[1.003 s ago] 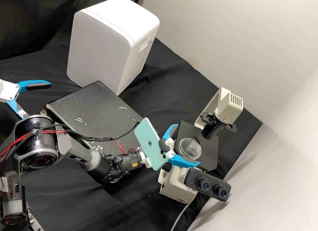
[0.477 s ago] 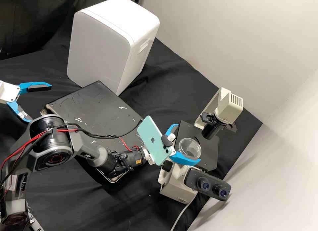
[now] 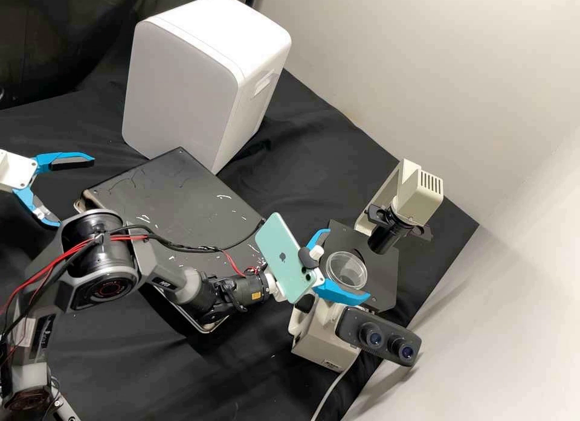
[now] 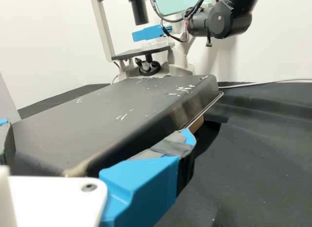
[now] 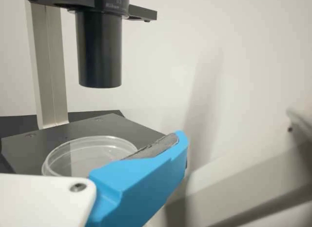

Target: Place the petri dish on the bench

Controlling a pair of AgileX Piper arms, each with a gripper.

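Observation:
A clear petri dish (image 3: 346, 270) rests on the black stage (image 3: 383, 276) of a microscope, under its objective. My right gripper (image 3: 347, 264) is open, one blue finger on each side of the dish, with small gaps to its rim. The right wrist view has the dish (image 5: 87, 154) just behind one finger (image 5: 146, 175), below the dark objective (image 5: 100, 46). My left gripper (image 3: 67, 190) hangs open and empty at the far left, beside a black slab. From the left wrist the dish (image 4: 156, 43) is seen far off on the stage.
The microscope has eyepieces (image 3: 380, 339) at the front and a white head (image 3: 417, 188) behind. A scratched black slab (image 3: 175, 209) lies mid-bench, with a white box (image 3: 205, 77) behind it. A mint phone (image 3: 284, 258) rides the right wrist. A light wall bounds the right side.
The right arm has pushed a little farther right, bringing its open fingers farther around the dish. The left gripper drifted slightly. The dish has not moved.

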